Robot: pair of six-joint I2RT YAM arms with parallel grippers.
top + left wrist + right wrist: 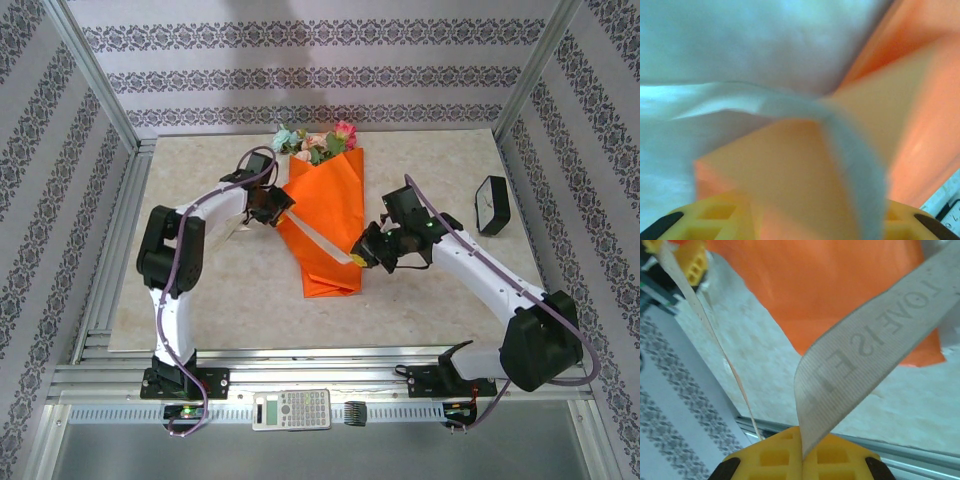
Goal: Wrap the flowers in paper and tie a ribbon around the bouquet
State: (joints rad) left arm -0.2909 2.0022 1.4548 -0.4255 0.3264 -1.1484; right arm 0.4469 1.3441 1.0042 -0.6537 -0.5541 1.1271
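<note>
Currently the bouquet [325, 215] lies on the bench [220, 300], with the blooms [315, 142] at its far end. The ribbon [322, 238] crosses the cone's middle on a slant. The right tool [362, 258], just beside the bouquet's right edge, is pressed together on the ribbon. The left tool [278, 207] sits at the bouquet's left edge against ribbon and paper; I cannot tell whether it grips. Judgement: tying is under way. Hold the ribbon taut, pull evenly from both sides, and avoid dragging the paper open.
</note>
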